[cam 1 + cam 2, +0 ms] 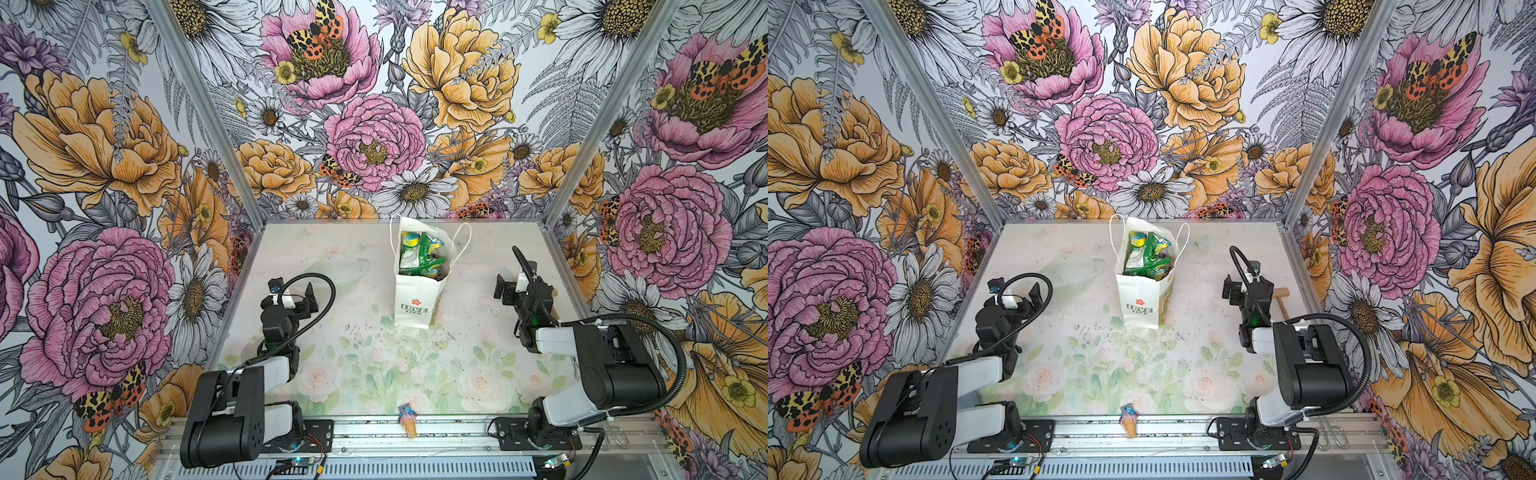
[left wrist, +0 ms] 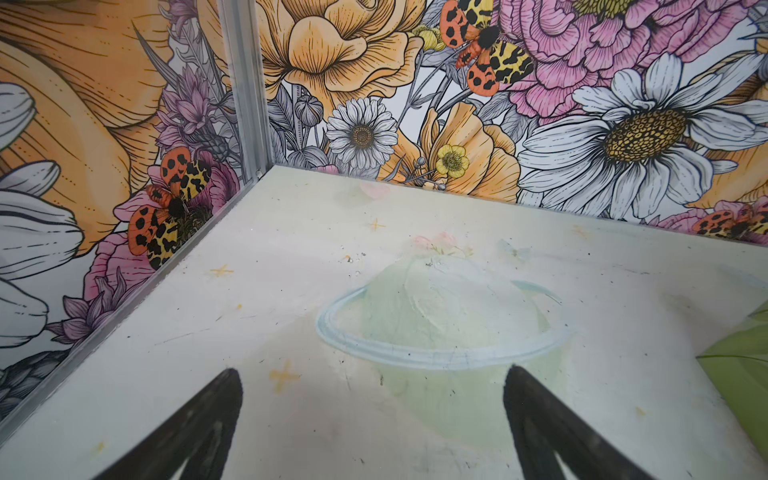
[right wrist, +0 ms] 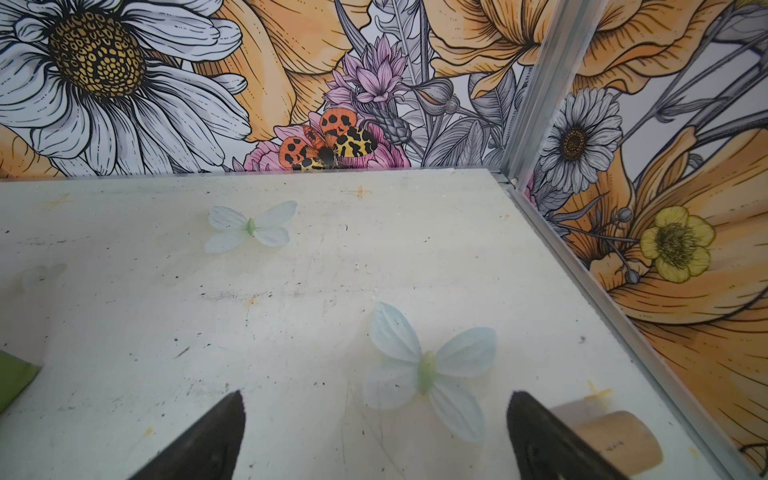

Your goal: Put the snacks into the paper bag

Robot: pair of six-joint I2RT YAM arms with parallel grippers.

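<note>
Paper bag (image 1: 417, 291) stands upright toward the back middle of the table (image 1: 374, 365), mouth open, with its cord handles splayed out to either side. Snacks (image 1: 419, 255) sit inside it, packed up to the rim; the green packets are plainest, with a yellow-and-blue one at the back. How many lie beneath cannot be told. No packet shows on the table surface in either top view. Left gripper (image 1: 303, 299) hangs left of the bag and well apart from it, jaws spread wide with nothing between them. The left wrist view shows its two dark fingertips (image 2: 224, 399) over bare tabletop near the back left corner. Right gripper (image 1: 505, 291) hangs right of the bag, also well apart, jaws likewise wide and empty. In the right wrist view its fingertips (image 3: 226, 419) frame a pale butterfly print on the table. A small wooden mallet (image 1: 1281, 301) lies just beside that gripper, against the right wall. An ice-cream-cone trinket (image 1: 407, 419) lies at the front edge of the table, between the two arm bases.
</note>
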